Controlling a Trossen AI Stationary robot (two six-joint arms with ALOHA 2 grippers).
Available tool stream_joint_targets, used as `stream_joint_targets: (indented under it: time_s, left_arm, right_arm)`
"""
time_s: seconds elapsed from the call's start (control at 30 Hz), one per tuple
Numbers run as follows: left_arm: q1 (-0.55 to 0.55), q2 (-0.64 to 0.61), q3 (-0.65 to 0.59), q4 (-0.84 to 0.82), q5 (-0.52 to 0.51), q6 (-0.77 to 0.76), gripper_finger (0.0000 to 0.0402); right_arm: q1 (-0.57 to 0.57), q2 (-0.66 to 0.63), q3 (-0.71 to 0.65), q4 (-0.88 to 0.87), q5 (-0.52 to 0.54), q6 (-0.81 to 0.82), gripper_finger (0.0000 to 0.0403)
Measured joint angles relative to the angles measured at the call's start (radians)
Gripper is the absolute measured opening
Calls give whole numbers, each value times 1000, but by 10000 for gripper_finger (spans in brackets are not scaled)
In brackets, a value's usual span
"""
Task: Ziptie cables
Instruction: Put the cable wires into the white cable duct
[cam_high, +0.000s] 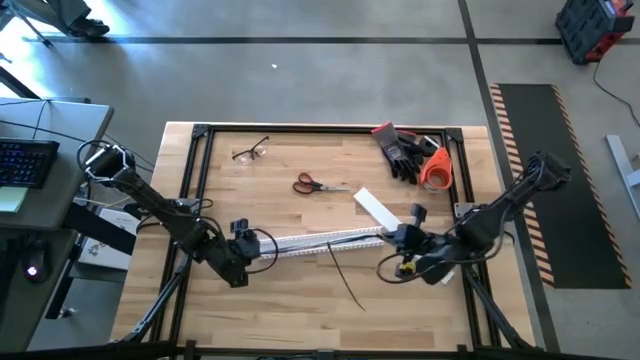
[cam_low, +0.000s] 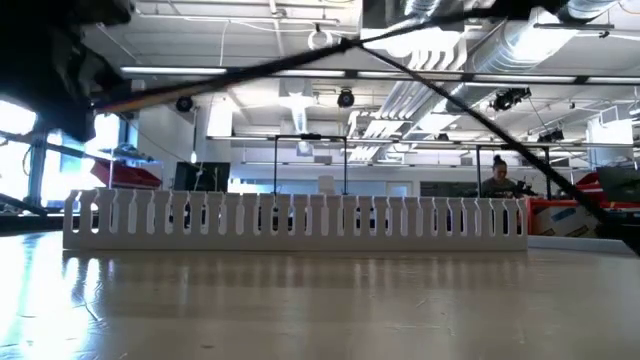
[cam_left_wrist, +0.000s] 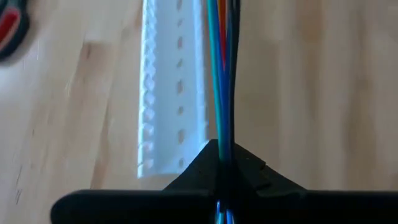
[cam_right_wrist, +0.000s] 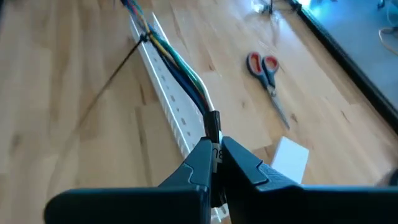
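The cables (cam_high: 320, 240), a thin bundle of coloured wires, run straight between my two grippers, raised over the white slotted duct (cam_high: 330, 241) that lies on the table. My left gripper (cam_high: 250, 244) is shut on their left end, my right gripper (cam_high: 398, 238) on their right end. The ziptie (cam_high: 348, 277), a thin black strip, meets the bundle near its middle (cam_right_wrist: 144, 37) and slants off toward the table's near edge. In the low view the cables (cam_low: 250, 72) and ziptie (cam_low: 500, 135) cross high above the duct (cam_low: 300, 218). My left gripper (cam_left_wrist: 222, 163) pinches the bundle (cam_left_wrist: 222, 134) between its two shut fingers, which slant down from the table's left. The wires leave the fingertips in one straight, taut bunch, clear of the duct. My right gripper (cam_right_wrist: 214, 155) pinches the bundle's dark-sleeved end (cam_right_wrist: 213, 123) between its two shut fingers, slanting down from the table's right. The wires stretch away from it above the duct, lifted clear.
Red-handled scissors (cam_high: 310, 185) and a flat white cover strip (cam_high: 376, 208) lie beyond the duct. Safety glasses (cam_high: 251, 152) sit far left; black gloves (cam_high: 400, 150) and an orange roll (cam_high: 436, 170) far right. A black frame (cam_high: 330, 128) rims the table.
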Motion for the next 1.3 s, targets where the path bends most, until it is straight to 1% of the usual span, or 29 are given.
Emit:
stream_joint_targets:
  time_s: [0.13, 0.33, 0.47, 0.6, 0.77, 0.87, 0.93, 1.03, 1.1, 1.2, 1.3]
  left_arm:
    - [25, 0, -65, 27, 2, 1, 0]
    - [64, 0, -149, 151, 14, 69, 0]
    - [88, 0, -188, 201, 33, 82, 0]
    - [94, 0, -204, 206, 57, 85, 0]
    - [94, 0, -203, 209, 56, 85, 0]
    - [93, 0, -204, 207, 61, 95, 0]
    - [93, 0, -204, 203, 87, 101, 6]
    - [91, 2, -207, 181, 132, 100, 26]
    - [91, 1, -206, 174, 133, 83, 42]
    - [92, 1, -205, 119, 133, 56, 63]
    - [89, 1, -191, 53, 133, 25, 74]
  right_arm:
    - [-43, 54, -1, -13, -35, -1, 2]
    - [-116, 111, -1, -130, -98, 28, 2]
    - [-150, 146, 0, -172, -136, 13, 2]
    - [-170, 178, 0, -195, -154, -6, 2]
    - [-178, 197, 0, -250, -170, 0, 3]
    - [-178, 191, -23, -223, -172, -2, 3]
    - [-179, 189, -57, -202, -188, -1, 3]
    - [-182, 188, -116, -179, -218, 2, 3]
    - [-185, 188, -150, -152, -232, 8, 3]
    - [-185, 188, -194, -100, -233, 6, 3]
    - [-187, 188, -226, -37, -235, 1, 2]
